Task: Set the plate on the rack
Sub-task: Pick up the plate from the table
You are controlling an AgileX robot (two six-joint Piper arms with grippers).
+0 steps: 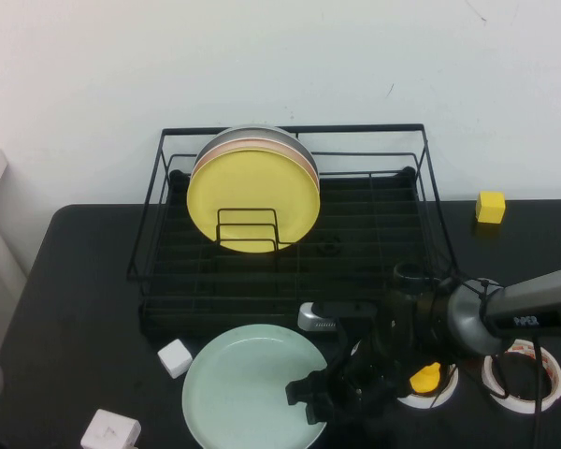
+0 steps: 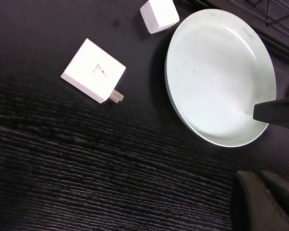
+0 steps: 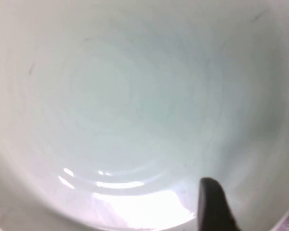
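The pale mint-green plate (image 1: 248,388) lies flat on the black table just in front of the black wire rack (image 1: 421,187). It also shows in the left wrist view (image 2: 216,72) and fills the right wrist view (image 3: 135,96). My right gripper (image 1: 309,398) is at the plate's right rim, open. One finger (image 3: 213,207) lies over the plate's inside and the other sits beyond the rim. That finger also shows in the left wrist view (image 2: 277,112). My left gripper (image 2: 267,202) hovers over bare table left of the plate, fingers together and empty. It is out of the high view.
A yellow plate (image 1: 252,201) stands in the rack with pink and grey plates behind it. A white cube (image 1: 175,358) and a white charger (image 1: 110,432) lie left of the mint plate. Tape rolls (image 1: 524,374) and a yellow block (image 1: 491,207) sit to the right.
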